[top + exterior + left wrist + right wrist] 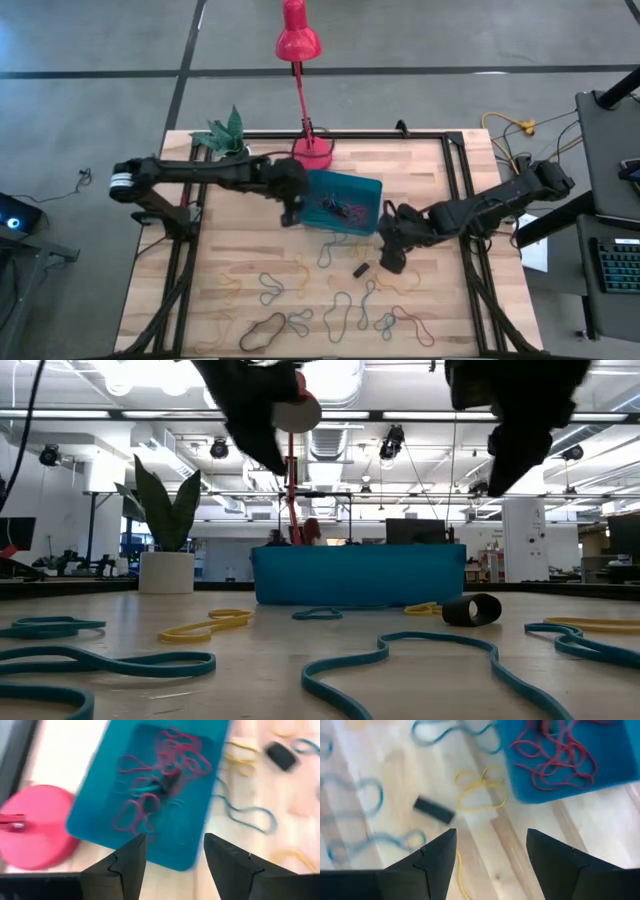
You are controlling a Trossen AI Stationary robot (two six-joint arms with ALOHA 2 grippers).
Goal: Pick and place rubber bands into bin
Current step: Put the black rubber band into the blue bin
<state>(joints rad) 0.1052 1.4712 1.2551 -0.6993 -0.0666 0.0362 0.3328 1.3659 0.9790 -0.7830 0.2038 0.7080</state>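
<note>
- The left claw (170,865) hangs open and empty above the bin's (372,190) near-left edge; nothing sits between its two fingers, which suits a drop just made into the tray rather than a grasp in progress.
- Ahead of that claw, inside the teal bin, lies a tangle of red rubber bands (165,775), piled loosely toward the middle where they would fall from above.
- The red lamp's round base (37,827) sits just beside the bin on the far side from the loose bands, and the left claw is over the bin's left edge, in front of the lamp base.
- The right claw (490,865) is also open and holds nothing, hovering over bare tabletop (520,845) just off the bin's front right corner.
- Ahead of the right claw lie a yellow band (477,790) close to the bin's corner and a small black cylinder (434,810) beside it; the yellow band looks like the nearest pick for that arm.
- Many bands, teal (345,312), yellow (225,290) and a black one (262,330), are scattered well clear of both claws toward the tabletop's front, so much of the task seems left.
- A potted plant (225,135) stands beyond the left arm, out of the way.
</note>
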